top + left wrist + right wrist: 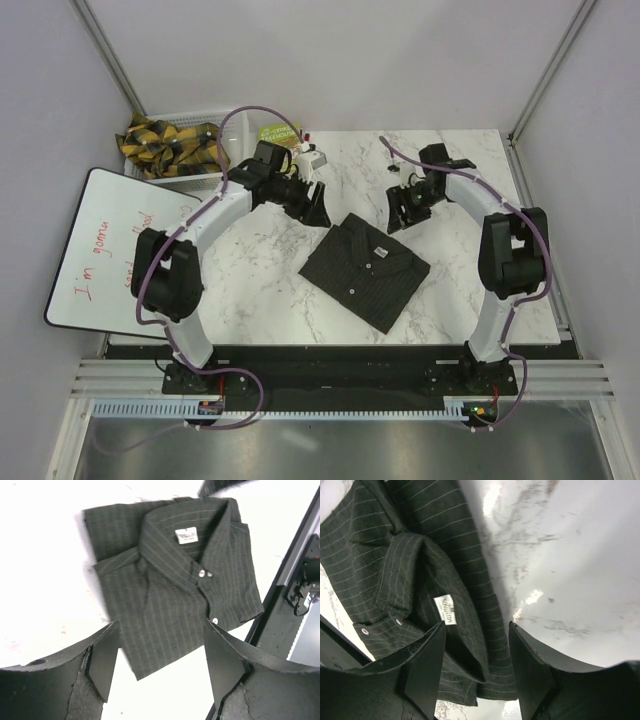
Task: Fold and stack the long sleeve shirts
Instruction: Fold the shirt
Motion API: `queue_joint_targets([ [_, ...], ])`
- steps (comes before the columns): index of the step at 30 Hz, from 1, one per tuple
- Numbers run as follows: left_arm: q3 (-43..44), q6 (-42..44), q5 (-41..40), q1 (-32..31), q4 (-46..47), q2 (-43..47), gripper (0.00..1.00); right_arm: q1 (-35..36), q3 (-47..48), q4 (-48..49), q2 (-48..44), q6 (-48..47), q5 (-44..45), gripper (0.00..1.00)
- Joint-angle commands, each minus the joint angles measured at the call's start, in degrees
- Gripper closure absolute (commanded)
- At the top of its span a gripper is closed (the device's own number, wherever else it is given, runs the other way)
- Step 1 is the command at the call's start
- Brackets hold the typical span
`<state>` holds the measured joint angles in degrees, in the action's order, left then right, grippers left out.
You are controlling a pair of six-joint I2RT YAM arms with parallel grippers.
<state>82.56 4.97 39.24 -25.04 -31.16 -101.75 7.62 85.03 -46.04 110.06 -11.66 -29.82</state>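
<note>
We are judging the fold finished: the long sleeve shirt (365,268) is lying as a compact rectangle, collar up, on the bench (250,280), just below and between both end effectors. The left end effector (162,665) and right end effector (477,665) are hovering partly open, gripping nothing and touching no cloth. Next we are likely needing an edge grip that carries it to a stack without undoing the fold.

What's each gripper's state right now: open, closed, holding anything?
Left gripper: open, holding nothing, clear of the folded shirt.
Right gripper: open, holding nothing, near the shirt's collar end.
</note>
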Motion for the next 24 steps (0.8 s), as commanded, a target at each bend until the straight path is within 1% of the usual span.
queue_joint_targets([
  [1, 2.5, 2.8, 3.4, 2.2, -0.4, -1.1, 0.25, 5.2, 1.7, -0.5, -1.4, -2.9, 5.9, 0.41],
  [6, 2.4, 3.0, 3.2, 3.2, -0.4, -2.2, 0.25, 8.0, 5.4, 1.4, 3.6, -2.1, 9.3, 0.43],
  [8, 2.0, 2.9, 3.3, 3.2, -0.4, -2.7, 0.25, 8.2, 5.8, 2.4, 5.7, -1.9, 11.4, 0.46],
  [11, 0.8, 3.3, 2.6, 3.5, -0.4, -2.7, 0.26, 8.2, 6.8, 2.5, 8.8, -3.4, 13.3, 0.54],
  [13, 0.2, 3.3, 2.3, 3.9, -0.4, -2.7, 0.26, 8.3, 7.1, 3.1, 9.8, -4.0, 13.2, 0.74],
  [14, 0.1, 3.2, 2.3, 4.0, -0.4, -2.7, 0.26, 8.2, 7.2, 3.4, 10.6, -4.9, 12.8, 0.82],
  [15, -0.3, 3.0, 2.3, 4.4, -0.5, -2.5, 0.26, 8.2, 7.9, 3.7, 11.0, -5.2, 12.3, 0.94],
  [16, -0.6, 2.9, 2.4, 4.6, -0.4, -2.4, 0.27, 8.2, 8.4, 3.8, 11.5, -5.6, 11.7, 0.97],
  [19, -2.6, 2.1, 3.1, 5.3, -0.5, -1.4, 0.28, 8.3, 11.5, 3.2, 14.3, -7.4, 6.9, 1.0],
  [22, -5.6, 1.8, 4.4, 6.1, -0.1, 0.7, 0.29, 9.8, 15.4, 2.0, 16.8, -9.5, 3.3, 1.0],
  [24, -9.2, 0.7, 6.0, 7.1, 2.0, 2.7, 0.29, 11.4, 17.4, 1.8, 17.6, -10.7, 1.0, 1.0],
])
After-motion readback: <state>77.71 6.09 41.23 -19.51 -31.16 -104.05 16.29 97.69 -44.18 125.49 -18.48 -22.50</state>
